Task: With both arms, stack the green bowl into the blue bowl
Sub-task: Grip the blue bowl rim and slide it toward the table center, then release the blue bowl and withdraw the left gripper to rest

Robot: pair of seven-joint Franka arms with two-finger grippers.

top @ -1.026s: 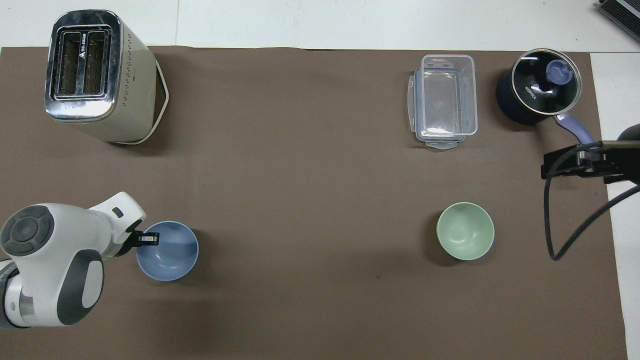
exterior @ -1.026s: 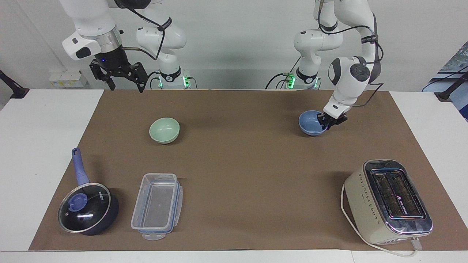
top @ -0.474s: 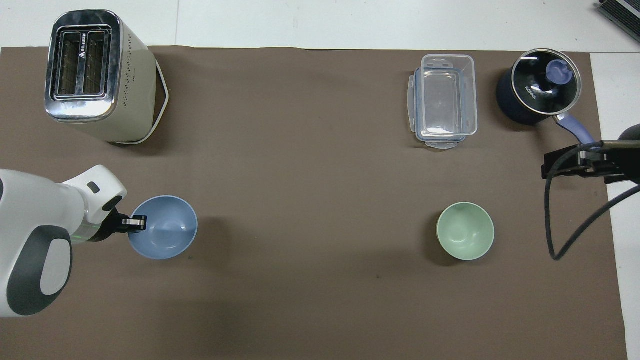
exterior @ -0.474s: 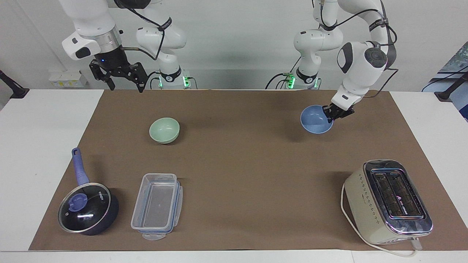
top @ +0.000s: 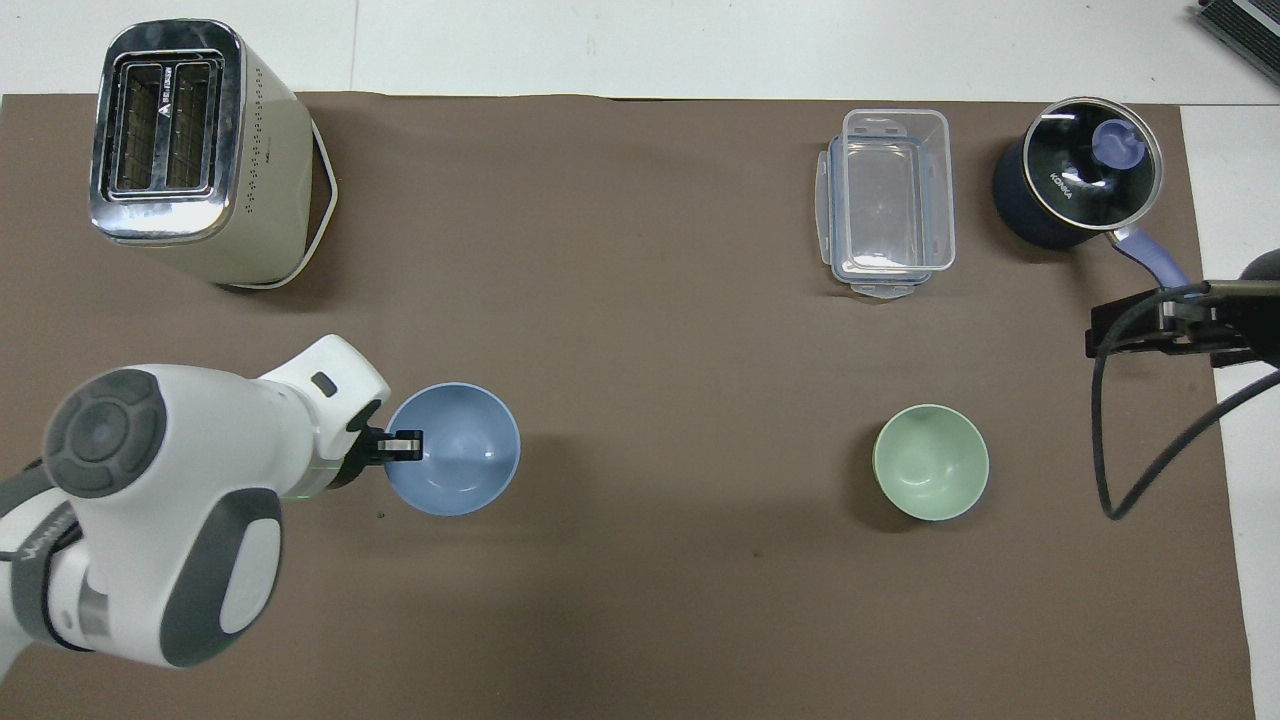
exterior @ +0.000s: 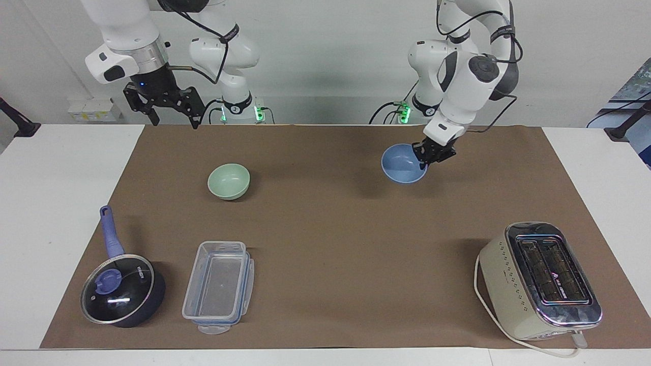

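- The blue bowl [exterior: 404, 163] [top: 452, 449] hangs in the air over the brown mat [exterior: 325, 223], upright and open side up, its shadow falling on the mat below it.
- The left gripper [exterior: 426, 156] [top: 398, 443] grips the bowl's rim on the side toward the left arm's end of the worktop, its jaws pinching the wall with one finger inside the bowl and one outside.
- The green bowl [exterior: 229, 181] [top: 931, 462] sits on the mat, upright and empty, well apart from the blue bowl and toward the right arm's end of the worktop.
- The right gripper [exterior: 165, 104] [top: 1150, 327] waits high in the air over the edge of the mat at the right arm's end, its jaws spread and nothing between them.
- A clear plastic container [exterior: 218, 285] [top: 886, 200] lies farther from the robots than the green bowl.
- Just beside the container, toward the right arm's end, stands a dark saucepan [exterior: 122, 290] [top: 1078, 187] with a glass lid and a blue handle.
- A cream toaster [exterior: 539, 280] [top: 195, 150] stands at the left arm's end, farther from the robots than the held bowl, its white cord looped around its base.
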